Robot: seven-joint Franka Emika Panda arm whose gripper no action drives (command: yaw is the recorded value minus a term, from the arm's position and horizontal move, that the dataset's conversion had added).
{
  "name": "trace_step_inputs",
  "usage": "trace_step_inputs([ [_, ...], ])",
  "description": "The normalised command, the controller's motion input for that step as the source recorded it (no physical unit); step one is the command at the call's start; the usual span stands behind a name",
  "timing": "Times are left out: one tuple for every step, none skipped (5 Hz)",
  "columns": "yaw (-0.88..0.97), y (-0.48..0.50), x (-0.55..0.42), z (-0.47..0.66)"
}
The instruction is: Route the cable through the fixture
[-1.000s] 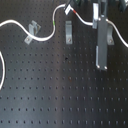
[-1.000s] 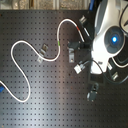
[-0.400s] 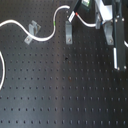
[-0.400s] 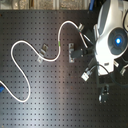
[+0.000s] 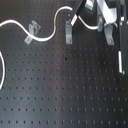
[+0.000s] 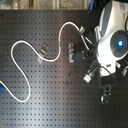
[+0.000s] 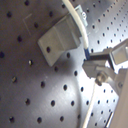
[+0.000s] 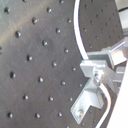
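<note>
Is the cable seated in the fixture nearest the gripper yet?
Cannot tell. The cable crosses that fixture's upper edge in the first wrist view; seating isn't visible.

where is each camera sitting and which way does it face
First exterior view: low, looks across the board at the cable; arm links show.
Second exterior view: overhead, looks straight down; white arm body shows.
First wrist view: on the pincer, faces a fixture.
Second wrist view: on the pincer too, faces the board.
Both exterior views share cable and fixtures.

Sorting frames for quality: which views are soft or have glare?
First exterior view: soft throughout, the cable smeared. Second exterior view: sharper, bright glare on the white arm. Both wrist views: blurred, a grey sheen across the perforated board; the gripper is fuzzy.
</note>
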Motion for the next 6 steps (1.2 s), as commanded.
trace_step_inputs([
  [0.0, 0.025, -0.048, 0.24],
  [0.05, 0.014, -0.068, 0.2],
  [0.07, -0.014, -0.123, 0.27],
  [0.15, -0.033, -0.279, 0.25],
  [0.13, -0.026, -0.311, 0.23],
  [0.13, -0.017, -0.318, 0.25],
])
